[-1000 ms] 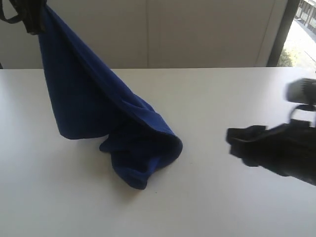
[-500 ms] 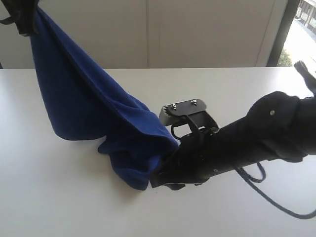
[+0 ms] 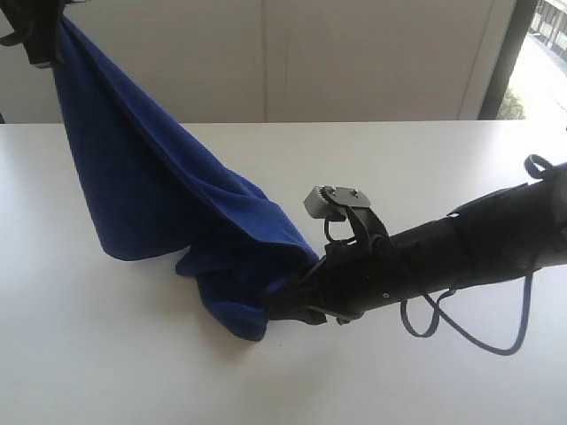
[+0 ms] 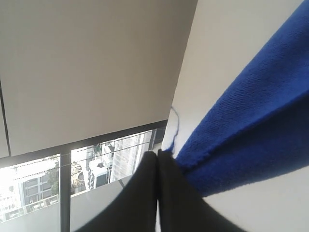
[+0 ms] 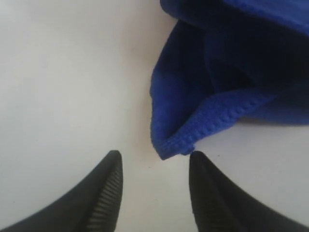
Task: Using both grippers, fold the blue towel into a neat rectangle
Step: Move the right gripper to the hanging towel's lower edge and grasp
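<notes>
The blue towel (image 3: 168, 204) hangs from the top left of the exterior view down to a crumpled heap on the white table (image 3: 106, 354). My left gripper (image 3: 40, 40) holds its upper corner high; in the left wrist view the gripper (image 4: 158, 153) is shut on that corner of the towel (image 4: 251, 130), a loose thread beside it. My right gripper (image 3: 279, 305) is low over the table by the heap's near edge. In the right wrist view it (image 5: 154, 155) is open, a hemmed corner of the towel (image 5: 193, 137) just beyond the fingertips.
A pale wall (image 3: 354, 53) stands behind the table, with a dark window frame (image 3: 505, 62) at the right. The right arm's cable (image 3: 478, 336) loops onto the table at the right.
My right arm has swung in from the right edge to the towel's lower heap and its jaws have narrowed somewhat. The left gripper still holds the corner high.
</notes>
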You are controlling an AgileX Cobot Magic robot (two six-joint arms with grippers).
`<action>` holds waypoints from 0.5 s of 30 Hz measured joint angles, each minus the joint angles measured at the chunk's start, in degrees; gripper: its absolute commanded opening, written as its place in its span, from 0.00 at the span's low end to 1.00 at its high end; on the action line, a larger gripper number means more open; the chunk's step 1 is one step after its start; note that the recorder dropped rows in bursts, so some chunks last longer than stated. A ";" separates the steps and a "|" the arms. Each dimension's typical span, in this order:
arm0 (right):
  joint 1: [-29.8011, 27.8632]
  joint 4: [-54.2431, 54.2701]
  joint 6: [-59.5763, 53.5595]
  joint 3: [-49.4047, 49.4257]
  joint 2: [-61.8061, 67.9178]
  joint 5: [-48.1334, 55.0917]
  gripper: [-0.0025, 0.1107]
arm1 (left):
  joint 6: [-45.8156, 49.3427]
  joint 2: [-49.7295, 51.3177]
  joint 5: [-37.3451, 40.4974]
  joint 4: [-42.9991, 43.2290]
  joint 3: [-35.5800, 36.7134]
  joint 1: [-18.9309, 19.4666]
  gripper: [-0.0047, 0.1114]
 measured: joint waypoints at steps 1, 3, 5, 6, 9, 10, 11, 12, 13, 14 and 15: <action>0.00 0.39 -0.30 0.00 0.69 -0.28 0.39 | 0.00 0.00 0.00 0.00 0.00 0.00 0.04; 0.00 1.34 -1.41 0.00 1.84 -0.15 0.39 | 0.00 0.00 0.00 0.00 0.00 0.00 0.04; 0.00 3.00 -3.02 0.00 2.68 0.62 0.39 | 0.00 0.00 0.13 0.00 0.00 0.00 0.04; 0.00 3.96 -3.88 0.00 2.95 0.93 0.39 | 0.00 0.00 0.13 0.00 0.00 0.00 0.04; 0.00 6.59 -5.74 -0.03 3.57 1.21 0.39 | 0.00 0.00 0.23 0.00 0.00 0.00 0.04; 0.00 7.28 -6.25 -0.03 3.84 1.21 0.39 | 0.00 0.00 0.23 0.00 0.00 0.00 0.04; 0.00 7.64 -6.65 -0.26 4.06 1.21 0.39 | 0.00 0.00 0.23 0.00 0.00 0.00 0.04; 0.00 7.88 -6.91 -0.49 4.30 1.21 0.39 | 0.00 0.00 0.23 0.01 0.00 0.00 0.04; 0.00 8.32 -7.04 -0.72 4.61 1.31 0.39 | 0.00 0.00 0.23 0.01 0.00 0.00 0.04; 0.00 8.32 -7.16 -1.16 4.91 1.48 0.39 | 0.00 0.00 0.23 0.01 0.00 0.00 0.04; 0.00 8.45 -7.16 -1.52 5.28 1.68 0.39 | 0.00 0.00 0.23 0.01 0.00 0.00 0.04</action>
